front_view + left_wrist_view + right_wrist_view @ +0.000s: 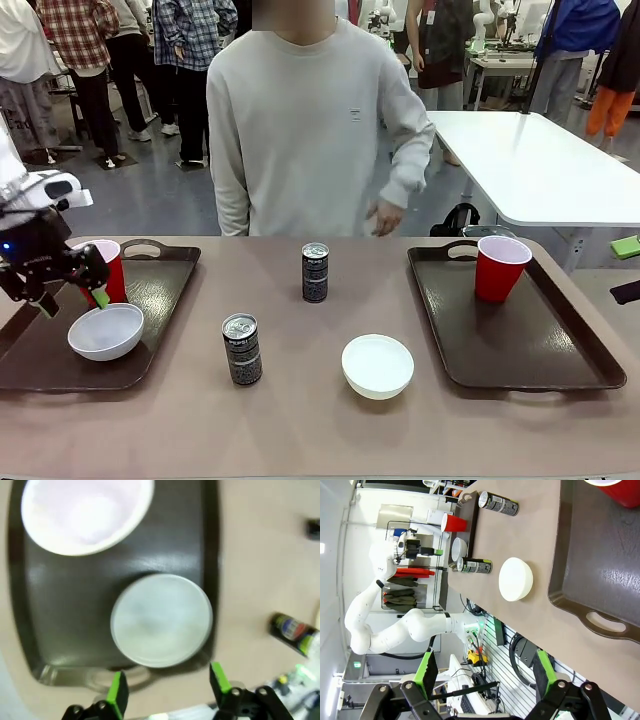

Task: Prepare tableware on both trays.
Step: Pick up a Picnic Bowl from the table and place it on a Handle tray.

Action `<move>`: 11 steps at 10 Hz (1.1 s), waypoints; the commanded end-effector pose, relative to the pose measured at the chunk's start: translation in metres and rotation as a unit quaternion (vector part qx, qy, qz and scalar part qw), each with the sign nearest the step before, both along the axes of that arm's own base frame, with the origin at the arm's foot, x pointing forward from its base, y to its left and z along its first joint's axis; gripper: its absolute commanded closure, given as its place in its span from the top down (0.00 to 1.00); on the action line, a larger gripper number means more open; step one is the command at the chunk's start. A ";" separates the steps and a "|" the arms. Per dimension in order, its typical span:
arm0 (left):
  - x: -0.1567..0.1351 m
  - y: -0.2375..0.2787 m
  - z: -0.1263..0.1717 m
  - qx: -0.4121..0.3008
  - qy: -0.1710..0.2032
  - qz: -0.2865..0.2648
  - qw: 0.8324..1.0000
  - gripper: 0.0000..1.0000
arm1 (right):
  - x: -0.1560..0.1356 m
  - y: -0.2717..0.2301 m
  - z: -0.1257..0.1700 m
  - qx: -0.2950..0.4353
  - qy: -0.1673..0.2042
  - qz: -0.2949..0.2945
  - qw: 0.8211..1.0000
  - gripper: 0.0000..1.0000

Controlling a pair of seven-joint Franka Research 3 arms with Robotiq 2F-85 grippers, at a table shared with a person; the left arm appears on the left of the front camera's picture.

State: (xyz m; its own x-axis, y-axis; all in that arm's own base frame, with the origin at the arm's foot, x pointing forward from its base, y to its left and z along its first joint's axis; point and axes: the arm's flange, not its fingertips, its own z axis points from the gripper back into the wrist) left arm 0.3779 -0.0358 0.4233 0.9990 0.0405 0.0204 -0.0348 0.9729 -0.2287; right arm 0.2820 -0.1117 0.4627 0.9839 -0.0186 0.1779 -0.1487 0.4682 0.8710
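Front view: left jaws hang over the left tray (pixel 160 285), low, btwn the left red cup (pixel 110 262) and the left bowl (pixel 105 331). Both stand on that tray, cup at the far side, bowl nearer the robot. Left wrist view looks straight down. The left pads (pixel 117 694) are spread wide w/ nothing btwn them, the bowl is nearest them, and the cup's white inside lies farther along the tray. So left jaws are wide open and empty.

Right wrist view: right jaws are likewise wide open and hold nothing, right pads (pixel 427 670) far apart. They sit off the handle end of the right tray (pixel 600 555), apart from everything on it. The right red cup (pixel 500 267) stands upright on that tray's far part.

On the counter (pixel 300 430) btwn the trays:
- the far can (pixel 315 272) is upright, approx mid-counter;
- the near can (pixel 241 349) is upright, closer to the left tray and the robot;
- the loose bowl (pixel 377 365) sits to the right of the near can.

None of the three touch.

A person (pixel 300 130) stands at the far side, one hand (pixel 385 215) hanging above the counter's far edge and holding nothing.
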 end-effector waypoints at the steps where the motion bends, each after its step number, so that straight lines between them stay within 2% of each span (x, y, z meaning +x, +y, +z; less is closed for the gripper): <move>1: -0.012 0.014 0.035 -0.140 0.020 -0.038 0.989 1.00 | 0.001 0.000 0.000 0.011 -0.004 0.001 1.000 1.00; 3: -0.025 0.036 0.066 -0.273 -0.008 -0.031 0.961 0.98 | 0.001 0.000 0.000 0.011 -0.004 0.001 1.000 1.00; 4: -0.030 0.044 0.074 -0.300 -0.004 -0.025 0.954 0.98 | 0.001 0.000 0.000 0.011 -0.004 0.001 1.000 1.00; 6: -0.028 0.060 0.081 -0.280 0.036 0.010 0.959 0.98 | 0.001 0.000 0.000 0.011 -0.004 0.001 1.000 1.00; 8: -0.006 0.097 0.089 -0.277 0.095 0.036 0.955 0.98 | 0.001 0.000 0.000 0.011 -0.004 0.001 1.000 1.00; 9: 0.004 0.120 0.094 -0.315 0.093 0.048 0.943 0.98 | 0.001 0.000 0.000 0.011 -0.004 0.001 1.000 1.00; 11: 0.008 0.149 0.095 -0.360 0.082 0.039 0.929 0.98 | 0.001 0.000 0.000 0.011 -0.004 0.001 1.000 1.00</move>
